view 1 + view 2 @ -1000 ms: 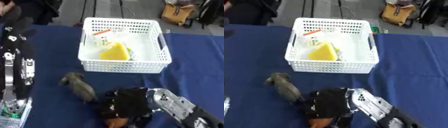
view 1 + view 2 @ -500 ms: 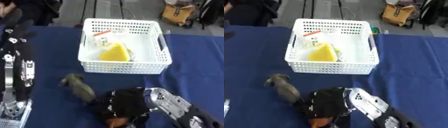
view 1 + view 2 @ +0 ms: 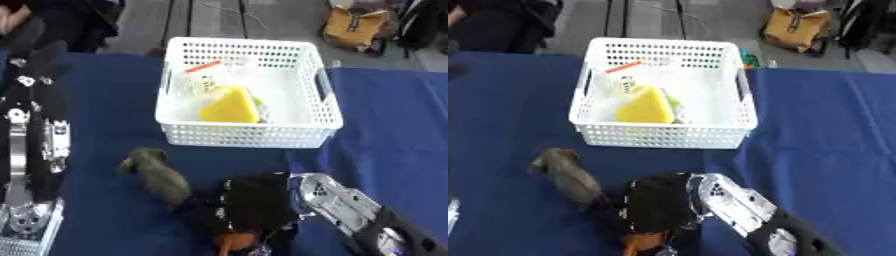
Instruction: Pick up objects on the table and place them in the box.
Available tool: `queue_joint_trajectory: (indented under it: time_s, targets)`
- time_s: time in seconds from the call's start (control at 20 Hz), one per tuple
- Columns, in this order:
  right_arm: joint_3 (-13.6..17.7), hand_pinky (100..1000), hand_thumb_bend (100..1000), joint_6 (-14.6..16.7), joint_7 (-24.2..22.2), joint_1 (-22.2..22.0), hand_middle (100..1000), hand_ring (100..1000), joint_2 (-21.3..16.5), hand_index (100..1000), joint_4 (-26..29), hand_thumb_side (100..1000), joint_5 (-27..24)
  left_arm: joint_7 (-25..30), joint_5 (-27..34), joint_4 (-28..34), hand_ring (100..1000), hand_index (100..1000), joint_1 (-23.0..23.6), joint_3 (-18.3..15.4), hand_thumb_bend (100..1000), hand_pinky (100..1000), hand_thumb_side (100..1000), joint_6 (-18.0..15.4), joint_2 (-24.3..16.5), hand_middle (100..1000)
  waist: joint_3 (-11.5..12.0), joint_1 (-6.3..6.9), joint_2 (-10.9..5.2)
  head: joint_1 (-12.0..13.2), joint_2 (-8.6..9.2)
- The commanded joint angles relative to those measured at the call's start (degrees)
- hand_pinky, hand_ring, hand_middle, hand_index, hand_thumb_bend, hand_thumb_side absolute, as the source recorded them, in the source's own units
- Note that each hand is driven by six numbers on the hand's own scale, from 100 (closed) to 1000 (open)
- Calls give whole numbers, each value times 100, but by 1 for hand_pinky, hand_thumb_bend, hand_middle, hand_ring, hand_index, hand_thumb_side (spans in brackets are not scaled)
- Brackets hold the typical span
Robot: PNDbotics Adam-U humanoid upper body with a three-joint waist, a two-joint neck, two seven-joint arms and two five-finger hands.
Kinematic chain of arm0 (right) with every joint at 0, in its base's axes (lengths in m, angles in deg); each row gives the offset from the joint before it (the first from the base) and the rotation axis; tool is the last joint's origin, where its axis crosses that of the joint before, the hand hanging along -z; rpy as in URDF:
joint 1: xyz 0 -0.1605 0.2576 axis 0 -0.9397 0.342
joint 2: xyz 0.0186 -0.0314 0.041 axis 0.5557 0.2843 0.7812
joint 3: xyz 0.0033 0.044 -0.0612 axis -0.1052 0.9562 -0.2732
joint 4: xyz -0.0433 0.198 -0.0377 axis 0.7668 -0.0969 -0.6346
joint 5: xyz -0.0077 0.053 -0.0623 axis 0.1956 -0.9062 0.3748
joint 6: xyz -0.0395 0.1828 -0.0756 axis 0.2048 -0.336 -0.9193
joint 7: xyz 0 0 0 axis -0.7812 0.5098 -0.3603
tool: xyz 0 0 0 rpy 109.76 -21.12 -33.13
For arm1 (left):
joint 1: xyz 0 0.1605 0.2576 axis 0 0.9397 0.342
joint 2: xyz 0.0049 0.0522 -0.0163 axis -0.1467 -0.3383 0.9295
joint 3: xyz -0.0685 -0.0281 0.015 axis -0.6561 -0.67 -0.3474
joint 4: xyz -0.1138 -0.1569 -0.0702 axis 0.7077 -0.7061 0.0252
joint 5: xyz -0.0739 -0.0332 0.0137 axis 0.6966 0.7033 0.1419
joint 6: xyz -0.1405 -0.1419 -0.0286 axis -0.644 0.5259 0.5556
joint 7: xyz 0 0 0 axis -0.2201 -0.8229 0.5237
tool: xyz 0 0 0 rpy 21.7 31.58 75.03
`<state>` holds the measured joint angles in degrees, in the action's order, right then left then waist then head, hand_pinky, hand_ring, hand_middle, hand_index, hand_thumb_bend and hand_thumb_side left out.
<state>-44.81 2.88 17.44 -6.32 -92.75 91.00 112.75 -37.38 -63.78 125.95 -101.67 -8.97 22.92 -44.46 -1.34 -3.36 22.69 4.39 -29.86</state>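
1. Dark navy-blue cloth table surface (image 3: 394, 130): plain, no pattern, covering the table edge to edge.
2. White plastic lattice basket (image 3: 249, 135), near the far edge of the surface: white throughout, walls pierced by a regular grid of small holes.
3. Yellow wedge-shaped block (image 3: 229, 106), inside the basket: solid bright yellow.
4. Pale packet with a red-orange stripe (image 3: 203, 75), in the basket's far left corner: whitish, stripe along its top.
5. Grey-brown oblong soft object (image 3: 157, 172), near the surface's near edge: mottled dull grey-brown.
6. Right hand (image 3: 249, 207): black, with a silver wrist section.
7. Small orange object (image 3: 233, 242), under the right hand: vivid orange.
8. Left arm (image 3: 31, 150), at the left edge: black with silver joints.
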Motion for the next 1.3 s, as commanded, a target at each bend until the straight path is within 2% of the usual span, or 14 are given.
queue_joint_trajectory:
  time_s: [0.05, 0.35, 0.45, 0.6, 0.85, 0.9, 1.1, 1.2, 1.3]
  targets:
    - [-30, 402, 278, 51, -263, 43, 932, 624, -180, 1000, -83, 372, -299, -13, -16, 82, 906, 904, -17, -25, 100, 815, 928, 20, -46, 979, -11, 31, -113, 6, 73]
    - [-27, 296, 263, 51, -850, 35, 870, 550, -204, 1000, -22, 345, -1182, -25, -25, 82, 906, 902, -22, -32, 100, 816, 923, 38, -46, 977, -18, 43, -110, 15, 87]
    - [-3, 274, 249, 51, -1057, 47, 798, 502, -215, 976, 47, 335, -1577, -30, -29, 82, 906, 902, -24, -35, 100, 816, 919, 43, -46, 976, -21, 48, -111, 15, 87]
    - [45, 194, 244, 51, -1346, 51, 652, 417, -234, 888, 156, 318, -2238, -43, -32, 82, 906, 900, -27, -39, 100, 817, 916, 52, -44, 975, -27, 58, -114, 19, 94]
    - [165, 165, 236, 51, -1858, 88, 609, 399, -273, 842, 336, 299, -3105, -42, -34, 82, 906, 899, -32, -37, 100, 817, 912, 57, -42, 973, -43, 73, -115, 26, 93]
    - [191, 152, 233, 51, -1951, 96, 594, 392, -280, 804, 363, 280, -3224, -42, -34, 82, 906, 899, -34, -38, 100, 817, 911, 57, -42, 973, -46, 77, -115, 26, 93]
    - [270, 129, 213, 51, -2245, 125, 529, 372, -301, 726, 448, 261, -3611, -40, -37, 82, 906, 898, -31, -41, 100, 817, 911, 61, -39, 969, -53, 81, -114, 36, 89]
    - [307, 121, 170, 51, -2357, 148, 509, 362, -308, 682, 483, 256, -3766, -41, -37, 82, 906, 897, -30, -42, 100, 818, 910, 62, -41, 968, -57, 82, -116, 38, 88]
    - [341, 121, 170, 51, -2452, 172, 509, 362, -314, 682, 506, 256, -3896, -45, -37, 82, 906, 897, -27, -45, 100, 818, 910, 65, -43, 968, -63, 82, -119, 40, 89]
